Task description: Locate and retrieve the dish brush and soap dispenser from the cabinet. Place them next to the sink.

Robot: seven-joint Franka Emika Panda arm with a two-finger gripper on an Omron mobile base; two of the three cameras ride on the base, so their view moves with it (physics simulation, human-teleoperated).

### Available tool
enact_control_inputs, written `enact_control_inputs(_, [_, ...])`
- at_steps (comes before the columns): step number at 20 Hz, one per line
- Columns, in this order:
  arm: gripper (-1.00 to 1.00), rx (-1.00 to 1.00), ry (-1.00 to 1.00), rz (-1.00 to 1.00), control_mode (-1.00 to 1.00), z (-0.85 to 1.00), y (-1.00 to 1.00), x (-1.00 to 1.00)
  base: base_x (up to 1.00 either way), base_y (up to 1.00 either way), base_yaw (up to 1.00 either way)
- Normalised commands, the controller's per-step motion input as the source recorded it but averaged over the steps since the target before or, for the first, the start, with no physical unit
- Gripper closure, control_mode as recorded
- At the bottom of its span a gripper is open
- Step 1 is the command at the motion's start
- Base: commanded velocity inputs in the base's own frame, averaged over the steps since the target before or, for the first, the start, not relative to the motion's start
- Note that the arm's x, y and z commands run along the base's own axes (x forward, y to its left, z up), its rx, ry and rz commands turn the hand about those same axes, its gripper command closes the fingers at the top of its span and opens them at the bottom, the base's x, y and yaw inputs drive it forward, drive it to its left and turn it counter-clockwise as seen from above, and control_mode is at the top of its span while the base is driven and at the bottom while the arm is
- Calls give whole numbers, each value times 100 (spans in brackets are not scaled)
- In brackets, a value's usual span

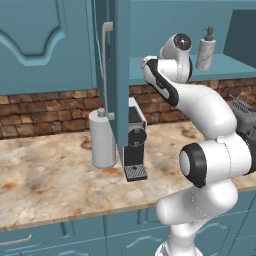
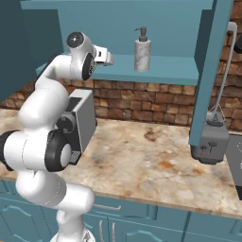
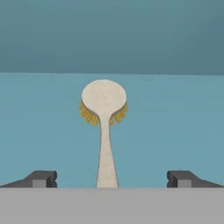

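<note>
Marble counter nearest, paper-towel roll and coffee machine upon it. Above, inside the open cabinet, the gripper spreads wide around the dish brush handle, not touching. Farther right on the shelf stands the soap dispenser.

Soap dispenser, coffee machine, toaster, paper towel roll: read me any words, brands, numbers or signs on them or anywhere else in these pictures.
None: no text can be read anywhere.
soap dispenser: plain marbled body, no label.
coffee machine: no brand or markings visible.
toaster: small red spot and dark marks on its front, too small to read.
paper towel roll: blank.
</note>
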Motion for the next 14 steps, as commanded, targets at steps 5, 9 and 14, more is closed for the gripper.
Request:
enact_control_inputs(5, [-100, 0, 3, 0, -100, -13, 1, 18, 0, 0, 0])
enact_control_inputs(9, [-100, 0, 0, 0, -100, -2, 1, 0, 0, 0, 0])
enact_control_inputs(14, [-100, 0, 0, 0, -100, 0, 0, 0, 0, 0, 0])
